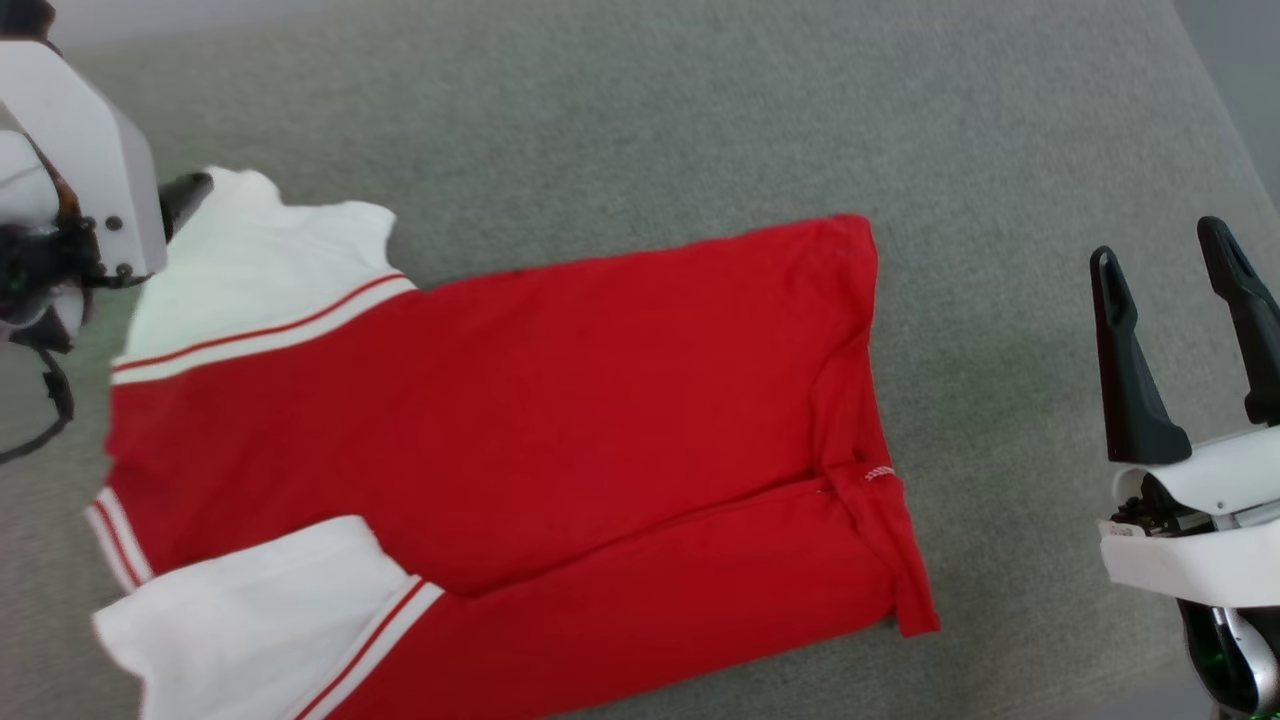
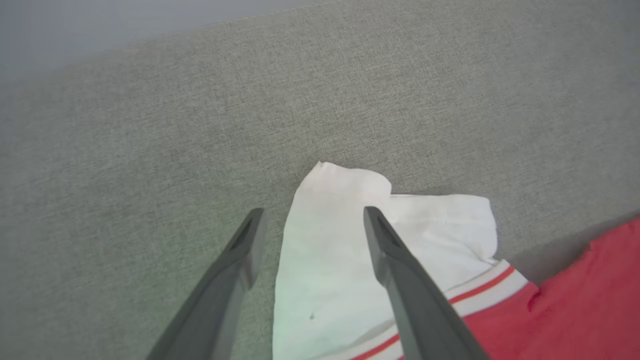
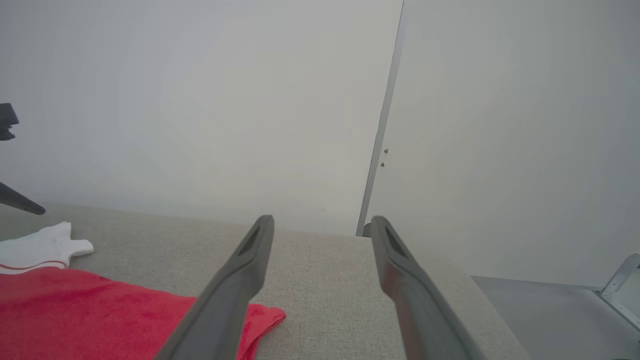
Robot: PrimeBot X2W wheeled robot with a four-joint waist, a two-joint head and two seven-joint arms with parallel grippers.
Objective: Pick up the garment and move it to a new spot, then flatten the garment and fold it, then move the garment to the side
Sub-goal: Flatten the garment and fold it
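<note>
The garment (image 1: 520,400), red with white sleeve panels and red-and-white stripe trim, lies flat on the grey fabric surface (image 1: 700,110), folded in lengthwise, its sleeves toward the left. My left gripper (image 1: 185,198) hovers at the upper white sleeve (image 2: 330,260), open, one finger over the sleeve and the other (image 2: 240,250) over bare fabric, holding nothing. My right gripper (image 1: 1160,255) stands open and empty to the right of the garment's hem, apart from it. In the right wrist view the right gripper (image 3: 321,220) points past the red cloth (image 3: 90,310) toward a wall.
The grey surface ends at a right edge (image 1: 1225,90) and a far edge (image 3: 310,232). Behind it stands a pale wall with a vertical seam (image 3: 382,125). A metal bracket (image 3: 620,285) sits low at the right. A black cable (image 1: 55,410) hangs by my left wrist.
</note>
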